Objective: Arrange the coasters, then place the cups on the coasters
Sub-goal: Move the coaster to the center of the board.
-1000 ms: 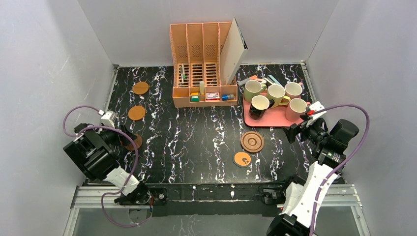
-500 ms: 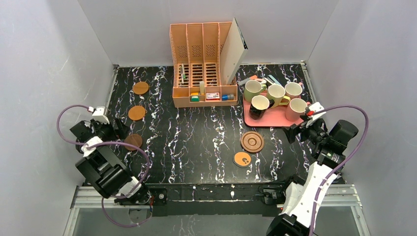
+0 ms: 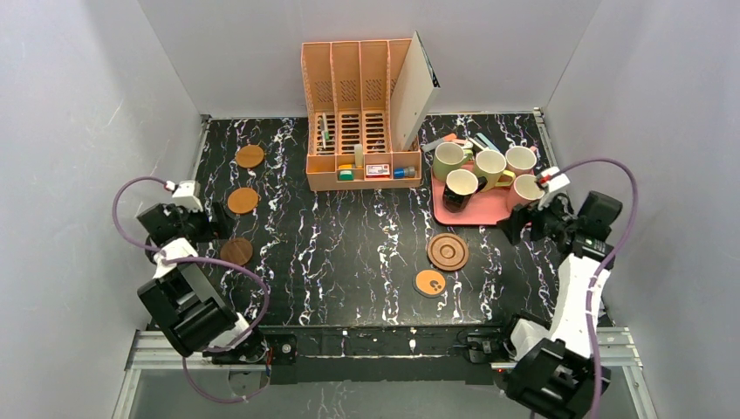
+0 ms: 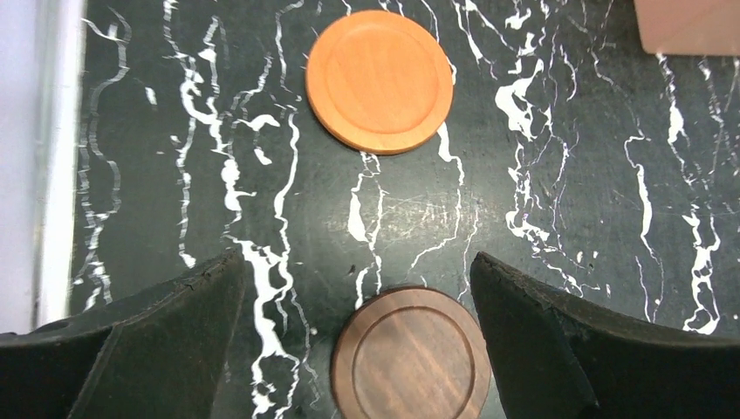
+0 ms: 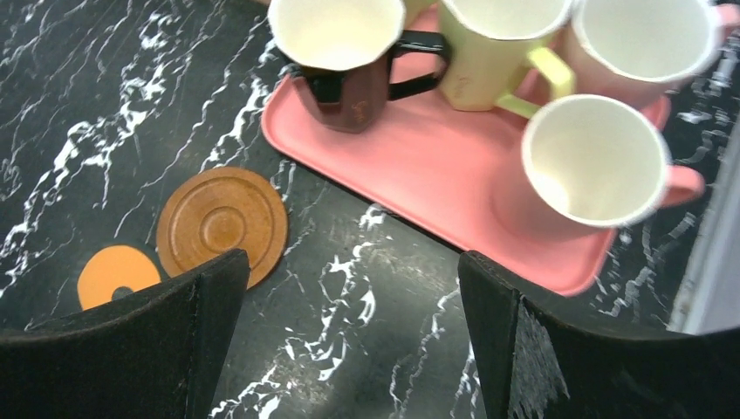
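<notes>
Seen from the left wrist, the dark brown round wooden coaster (image 4: 410, 353) is cut off at its lower rim by the frame edge. Its right rim runs up against the right finger, and contact cannot be judged. From the right wrist, the black mug (image 5: 340, 52), the yellow mug (image 5: 489, 52) and a pale mug (image 5: 650, 39) are cropped along the top. The orange coaster with dark marks (image 5: 118, 275) is half hidden behind the left finger. From above, the left gripper's (image 3: 214, 229) dark fingers are hard to pick out against the black white-veined marble table (image 3: 349, 236), and the small items behind the pink rectangular tray (image 3: 489, 211) are too small to name. The left gripper (image 4: 356, 271) has its jaws spread wide and holds nothing. The dark brown coaster lies flat between them at 6 o'clock, with a plain orange-brown coaster (image 4: 380, 80) well ahead at 12 o'clock. The right gripper (image 5: 353, 262) also has wide, empty jaws, over bare table. From it, the ringed wooden coaster (image 5: 222, 225) is at 10 o'clock and the pink mug (image 5: 598, 161) at 2 o'clock on the tray. From above, all five mugs stand on the tray, including the olive green one (image 3: 449, 160). A second plain orange-brown coaster (image 3: 250, 156) lies at 11 o'clock on the table, left of the peach slotted desk organiser (image 3: 362, 113).
</notes>
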You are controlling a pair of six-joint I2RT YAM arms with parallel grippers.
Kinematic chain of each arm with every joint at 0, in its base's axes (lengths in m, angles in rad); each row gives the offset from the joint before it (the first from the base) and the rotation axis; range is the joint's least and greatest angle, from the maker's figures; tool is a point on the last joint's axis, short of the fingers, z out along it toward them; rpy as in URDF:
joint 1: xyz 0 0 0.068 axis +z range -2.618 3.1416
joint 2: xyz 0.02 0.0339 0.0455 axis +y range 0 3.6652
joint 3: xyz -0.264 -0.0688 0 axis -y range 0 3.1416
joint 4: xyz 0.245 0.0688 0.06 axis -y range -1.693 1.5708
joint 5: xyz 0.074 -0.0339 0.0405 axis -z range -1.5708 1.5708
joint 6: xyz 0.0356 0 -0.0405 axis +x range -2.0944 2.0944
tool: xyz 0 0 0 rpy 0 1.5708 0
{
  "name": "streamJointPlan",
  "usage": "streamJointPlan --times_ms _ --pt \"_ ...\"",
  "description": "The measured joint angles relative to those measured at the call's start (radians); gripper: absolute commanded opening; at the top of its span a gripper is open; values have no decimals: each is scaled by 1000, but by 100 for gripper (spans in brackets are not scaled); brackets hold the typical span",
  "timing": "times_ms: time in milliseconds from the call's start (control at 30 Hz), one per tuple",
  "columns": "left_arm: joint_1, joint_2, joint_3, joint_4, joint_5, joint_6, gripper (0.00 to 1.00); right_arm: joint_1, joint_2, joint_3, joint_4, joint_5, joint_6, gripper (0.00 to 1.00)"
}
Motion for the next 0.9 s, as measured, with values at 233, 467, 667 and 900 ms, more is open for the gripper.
streamJointPlan --times_ms 233,467,667,900 --pt "-130 6 1 -26 -143 10 98 321 62 8 -22 154 -38 98" --pt "-208 -213 22 -163 -185 43 98 576 114 12 -40 262 -57 98" --pt "-468 -315 121 -233 -289 45 98 663 169 12 -10 343 6 98" --pt "-588 -262 150 -266 -389 21 98 674 329 29 -8 452 85 98"
